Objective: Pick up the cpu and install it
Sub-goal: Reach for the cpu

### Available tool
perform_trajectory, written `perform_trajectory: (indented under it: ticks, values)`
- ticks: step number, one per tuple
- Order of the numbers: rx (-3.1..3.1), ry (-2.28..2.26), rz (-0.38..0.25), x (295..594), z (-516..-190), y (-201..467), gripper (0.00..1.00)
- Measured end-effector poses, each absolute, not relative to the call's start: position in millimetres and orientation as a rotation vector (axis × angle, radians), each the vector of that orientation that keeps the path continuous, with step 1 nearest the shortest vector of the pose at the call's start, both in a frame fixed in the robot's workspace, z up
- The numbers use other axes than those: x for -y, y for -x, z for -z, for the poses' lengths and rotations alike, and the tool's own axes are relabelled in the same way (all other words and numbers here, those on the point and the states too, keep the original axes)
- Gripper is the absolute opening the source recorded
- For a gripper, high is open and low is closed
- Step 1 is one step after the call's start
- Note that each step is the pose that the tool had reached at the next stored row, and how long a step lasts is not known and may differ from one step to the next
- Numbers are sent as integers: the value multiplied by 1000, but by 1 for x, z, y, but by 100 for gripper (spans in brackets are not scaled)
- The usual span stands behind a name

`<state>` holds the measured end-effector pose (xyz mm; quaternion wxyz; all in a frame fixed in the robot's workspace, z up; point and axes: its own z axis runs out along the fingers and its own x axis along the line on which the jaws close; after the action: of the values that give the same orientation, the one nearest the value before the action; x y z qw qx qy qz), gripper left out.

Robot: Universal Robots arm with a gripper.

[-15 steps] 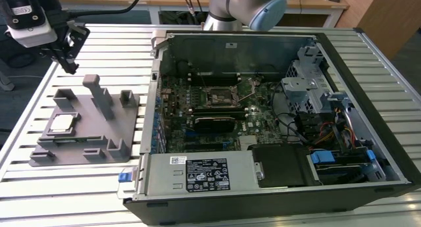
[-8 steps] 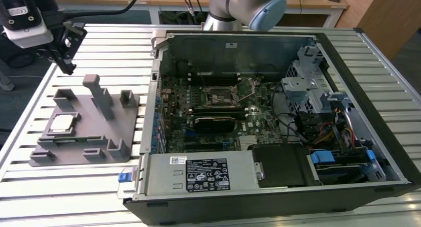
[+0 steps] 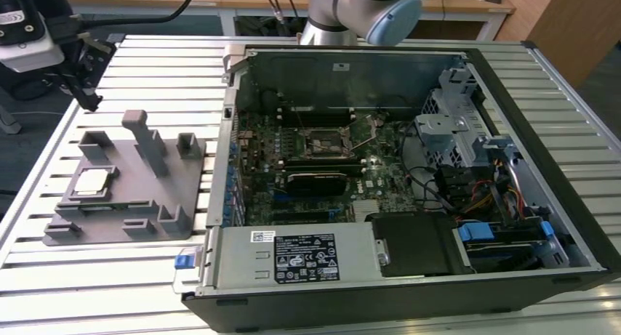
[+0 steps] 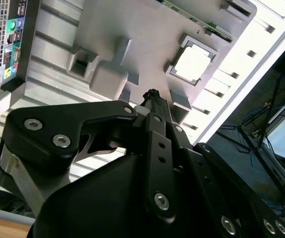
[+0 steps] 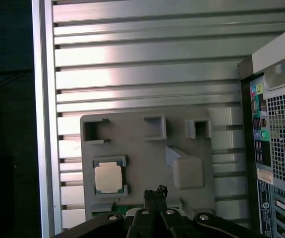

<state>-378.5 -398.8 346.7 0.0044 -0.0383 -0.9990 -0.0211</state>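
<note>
Silvery-white cpu lies flat in a recess of the grey holder tray, just past the gripper tips, off to one side, untouched | exterior view adds the open computer case and its black-framed socket, well apart from the tray | gripper fingers pressed together, gripping nothing

Slatted table, likely aluminium — tray, computer case
</note>
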Motion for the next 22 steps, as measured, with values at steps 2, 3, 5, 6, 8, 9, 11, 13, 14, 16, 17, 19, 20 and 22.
perform_trajectory:
  ticks: [2, 3, 5, 6, 8, 9, 11, 13, 14, 16, 17, 19, 20, 22]
  values:
    - [3129, 120, 66, 399, -346, 384, 11]
    - [3129, 120, 66, 399, -346, 386, 11]
    - [3129, 120, 66, 399, -346, 391, 11]
    - [3129, 120, 66, 399, -345, 393, 11]
    - [3129, 120, 66, 400, -345, 399, 11]
    - [3129, 120, 66, 401, -344, 401, 11]
    - [3129, 120, 66, 401, -344, 408, 11]
    - [3129, 120, 66, 401, -343, 414, 11]
    - [3129, 120, 66, 401, -343, 416, 11]
    - [3129, 120, 66, 401, -342, 419, 11]
    - [3129, 120, 66, 401, -342, 421, 11]
    - [3129, 120, 66, 401, -342, 423, 11]
    - [3129, 120, 66, 401, -341, 424, 11]
    - [3129, 120, 66, 401, -341, 426, 11]
